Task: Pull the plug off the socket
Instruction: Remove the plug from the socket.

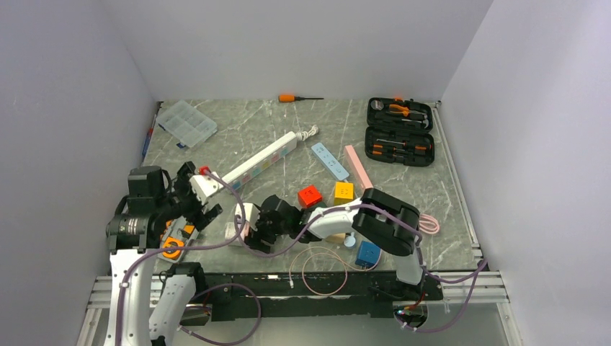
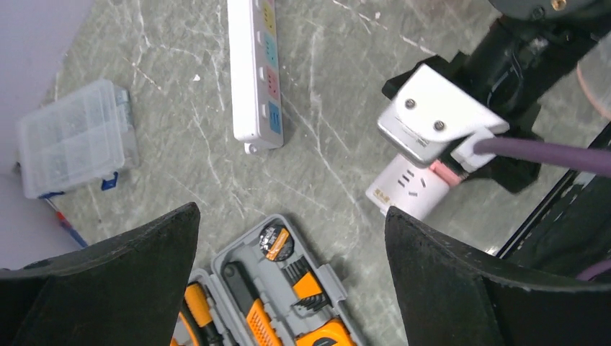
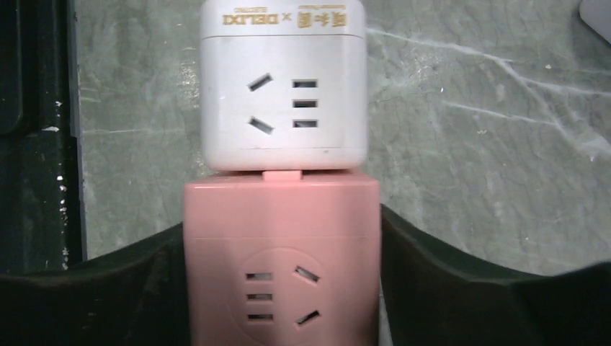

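A pink plug cube (image 3: 281, 259) is joined end to end with a white socket cube (image 3: 282, 94), and both lie on the grey marble table. My right gripper (image 3: 281, 238) is closing on the pink cube, one finger on each side. In the top view the right gripper (image 1: 253, 229) is at the near middle, with the white cube (image 1: 241, 216) sticking out to its left. The white cube also shows in the left wrist view (image 2: 407, 189). My left gripper (image 2: 292, 288) is open and empty, above a small orange and grey tool kit (image 2: 281, 288), left of the cubes (image 1: 200, 194).
A long white power strip (image 1: 263, 157) runs diagonally behind the cubes. Red (image 1: 310, 195), yellow (image 1: 344, 192) and blue (image 1: 367, 252) cubes lie right of my right gripper. A clear box (image 1: 187, 122), a screwdriver (image 1: 295, 97) and a black tool case (image 1: 400, 132) lie at the back.
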